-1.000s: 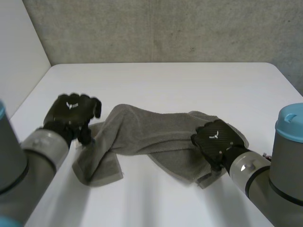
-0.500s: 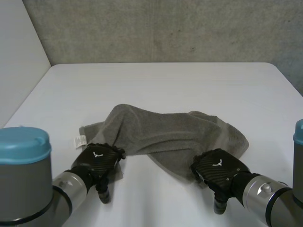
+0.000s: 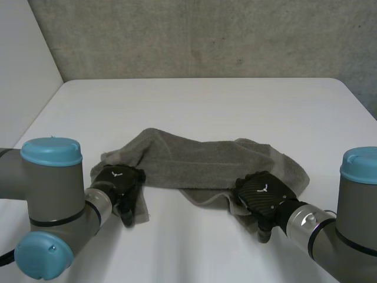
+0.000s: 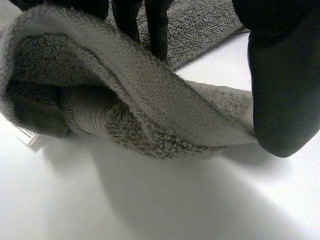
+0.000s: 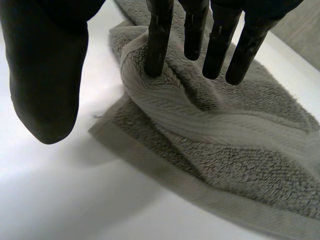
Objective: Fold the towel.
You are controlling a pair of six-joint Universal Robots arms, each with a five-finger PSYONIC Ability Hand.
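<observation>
Lying crumpled across the middle of the white table (image 3: 200, 106), the grey terry towel (image 3: 206, 162) shows a looped pile and a flat woven band along its hem. The left hand (image 3: 119, 181) sits at its near left corner, fingers (image 4: 157, 25) behind a raised fold and thumb (image 4: 282, 90) in front, pinching it off the surface. The right hand (image 3: 259, 193), at the near right edge, presses straight fingers into a ridge, its thumb apart over bare table. A rough concrete wall (image 3: 206, 35) stands behind.
</observation>
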